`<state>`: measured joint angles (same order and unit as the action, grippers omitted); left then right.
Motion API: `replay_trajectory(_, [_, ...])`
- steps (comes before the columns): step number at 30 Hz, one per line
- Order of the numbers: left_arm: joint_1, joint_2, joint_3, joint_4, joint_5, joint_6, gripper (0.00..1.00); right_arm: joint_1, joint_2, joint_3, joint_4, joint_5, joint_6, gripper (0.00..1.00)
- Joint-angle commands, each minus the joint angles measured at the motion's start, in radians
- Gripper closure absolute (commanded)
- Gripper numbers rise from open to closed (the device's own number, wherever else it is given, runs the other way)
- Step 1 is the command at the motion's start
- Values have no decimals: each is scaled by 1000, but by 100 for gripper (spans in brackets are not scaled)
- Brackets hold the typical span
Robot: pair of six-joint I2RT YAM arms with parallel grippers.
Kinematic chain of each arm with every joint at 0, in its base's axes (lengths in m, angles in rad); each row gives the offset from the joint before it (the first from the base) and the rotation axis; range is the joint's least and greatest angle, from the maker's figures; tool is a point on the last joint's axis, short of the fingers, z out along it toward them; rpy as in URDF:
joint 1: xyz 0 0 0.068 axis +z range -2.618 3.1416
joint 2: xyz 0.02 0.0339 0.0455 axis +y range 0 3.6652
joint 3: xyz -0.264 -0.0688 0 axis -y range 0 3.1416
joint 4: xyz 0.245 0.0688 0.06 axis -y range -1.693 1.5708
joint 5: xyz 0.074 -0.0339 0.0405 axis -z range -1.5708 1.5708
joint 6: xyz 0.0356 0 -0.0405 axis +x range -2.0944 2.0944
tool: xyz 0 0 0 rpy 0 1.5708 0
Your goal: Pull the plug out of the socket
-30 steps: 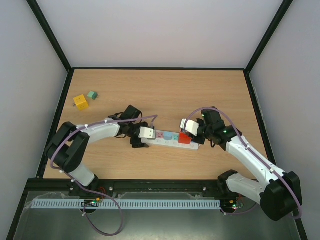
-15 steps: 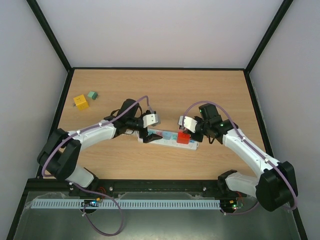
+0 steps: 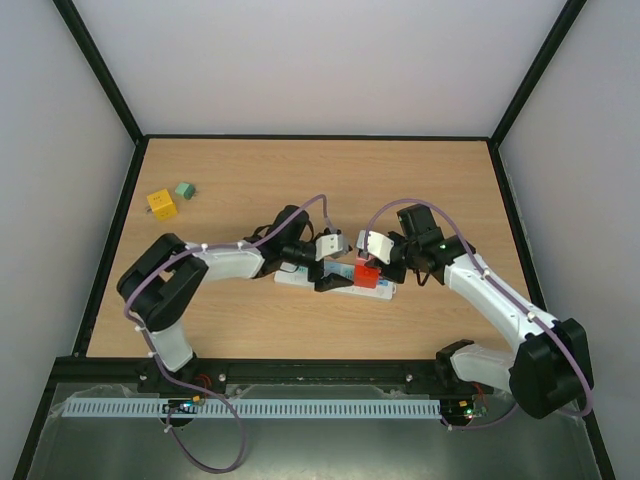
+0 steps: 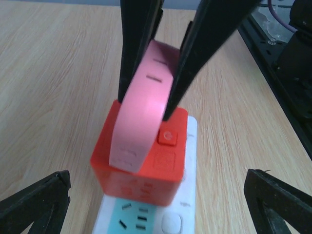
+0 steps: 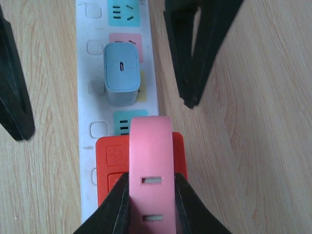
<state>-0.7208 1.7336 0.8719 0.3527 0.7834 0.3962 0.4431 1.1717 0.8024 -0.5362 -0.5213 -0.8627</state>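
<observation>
Charger [image 5: 122,73] on socket [image 5: 84,68], right-wrist only

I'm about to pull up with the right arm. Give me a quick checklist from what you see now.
1. Right gripper clamped on the pink plug: ok, a finger on each side.
2. Plug ready to pull: ok, it stands on the red block, which sits on the socket.
3. Left gripper bracing the socket: not ok, it is open, with a finger on either side of the strip and apart from it.
4. Blue charger out of the way: ok, it is further along the strip, apart from the red block.
5. Red block staying behind when pulled: cannot tell.
</observation>
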Motion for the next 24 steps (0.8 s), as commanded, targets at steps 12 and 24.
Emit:
replay_trajectory(12, [-23, 192, 110, 141, 102, -8, 6, -10, 28, 32, -86, -34, -2, 91])
replay_trajectory(24, [-48, 223, 93, 188, 102, 19, 20, -23, 26, 32, -93, -48, -12, 91])
